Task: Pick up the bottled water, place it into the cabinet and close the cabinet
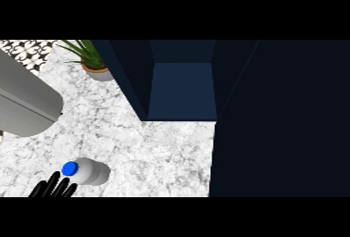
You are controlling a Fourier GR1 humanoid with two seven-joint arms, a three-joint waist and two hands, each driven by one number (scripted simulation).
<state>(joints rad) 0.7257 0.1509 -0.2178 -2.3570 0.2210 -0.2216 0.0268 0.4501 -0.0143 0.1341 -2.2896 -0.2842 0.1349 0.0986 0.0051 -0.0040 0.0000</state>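
Standing on counter (157,143), bottled water (89,171), open cabinet (181,90) beyond

Bottled water (89,171) (blue cap) just beside left robot hand (54,187).

You have one bottled water (91,171) on the counter, with one blue cap (70,169) on it. You have one cabinet (183,90), dark blue, showing one open compartment, and one cabinet door (280,120) standing at its right. There is one potted plant (92,60) in a single pot at the back. One large grey object (24,104) comes in from the left edge; you cannot tell what it is. One marble counter (157,152) carries it all. One black hand (54,187) shows at the lower edge.
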